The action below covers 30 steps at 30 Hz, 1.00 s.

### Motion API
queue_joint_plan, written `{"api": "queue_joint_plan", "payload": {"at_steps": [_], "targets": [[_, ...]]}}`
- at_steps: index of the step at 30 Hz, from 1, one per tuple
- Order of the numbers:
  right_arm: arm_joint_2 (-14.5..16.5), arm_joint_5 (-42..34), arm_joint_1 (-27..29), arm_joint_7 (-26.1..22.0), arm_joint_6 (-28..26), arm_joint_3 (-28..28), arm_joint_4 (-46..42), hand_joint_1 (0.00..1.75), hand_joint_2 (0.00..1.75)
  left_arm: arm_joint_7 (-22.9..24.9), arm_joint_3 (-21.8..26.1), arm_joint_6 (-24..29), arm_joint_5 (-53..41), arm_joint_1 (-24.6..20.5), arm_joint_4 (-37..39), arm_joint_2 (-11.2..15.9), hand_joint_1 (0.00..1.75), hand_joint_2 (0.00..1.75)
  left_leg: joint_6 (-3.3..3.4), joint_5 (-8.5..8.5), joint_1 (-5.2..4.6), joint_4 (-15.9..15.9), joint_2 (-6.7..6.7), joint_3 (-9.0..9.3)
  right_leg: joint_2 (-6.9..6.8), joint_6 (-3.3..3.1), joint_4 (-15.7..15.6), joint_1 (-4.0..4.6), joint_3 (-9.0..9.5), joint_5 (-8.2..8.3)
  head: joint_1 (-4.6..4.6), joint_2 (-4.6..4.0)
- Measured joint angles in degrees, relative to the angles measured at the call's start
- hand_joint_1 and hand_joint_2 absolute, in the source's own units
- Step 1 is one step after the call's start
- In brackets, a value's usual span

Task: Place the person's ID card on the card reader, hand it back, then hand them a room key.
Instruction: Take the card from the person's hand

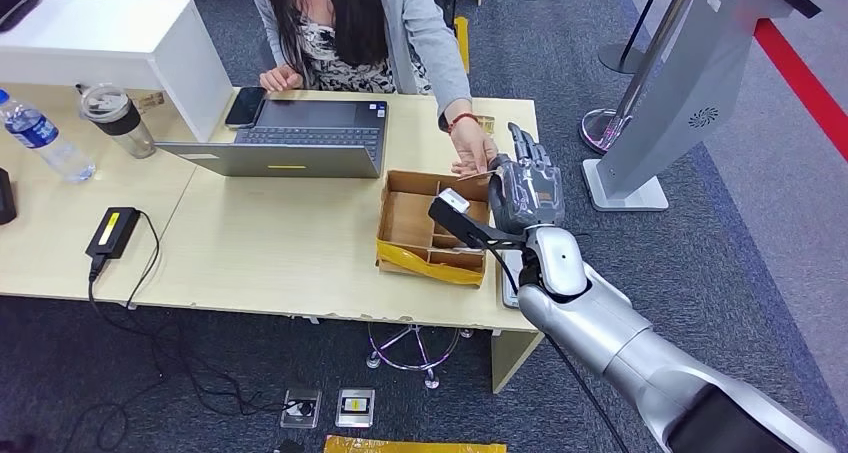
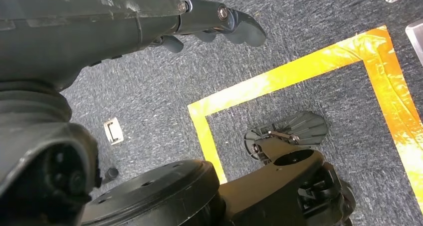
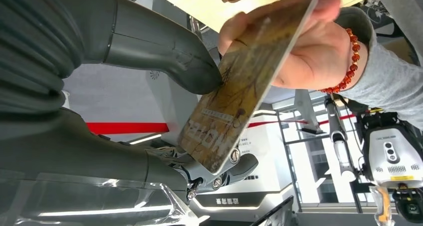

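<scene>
A: Where is the card right now?

B: It is up in the air, just past the far corner of the box on the desk. Two hands are on it at once. The robot's right hand pinches it between its thick thumb and the darker fingers on the other side. The person's hand holds the other end.

A: Is it the ID card or the room key?

B: I cannot tell. It is brownish with some print on it, but the print is too blurry to read.

A: What about the left hand?

B: It hangs down over the grey carpet. Its fingers are curled a little and hold nothing that I can see, but I cannot tell for sure if it is spread or closed.

A: What could go wrong?

B: I think the card could drop. If one hand lets go before the other has a good hold, it may fall into the box or onto the floor. If both pull hard, the card could bend or slip out sideways. The robot's arm is also close to the box, so a quick move back might bump it.
</scene>
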Motion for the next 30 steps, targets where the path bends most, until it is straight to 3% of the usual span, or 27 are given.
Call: {"api": "queue_joint_plan", "payload": {"at_steps": [17,30], "targets": [[-0.4,-0.2,0.8,1.2,0.5,0.0,0.0,1.75,1.75,0.0,0.0,0.2,-0.3,0.0,0.0,0.0,0.0,0.0,0.0,0.0,0.0,0.0,0.04,0.01,0.03,0.0,0.0,0.0,-0.01,0.0,0.0,0.0],[-3.8,-5.5,5.1,1.3,0.2,-0.4,-0.2,1.75,1.75,-0.2,0.0,2.0,0.9,1.5,0.0,0.1,0.0,0.0,0.0,-0.01,0.0,0.0,0.06,0.01,0.06,0.0,0.0,0.0,-0.02,0.0,-0.01,0.0]]}}
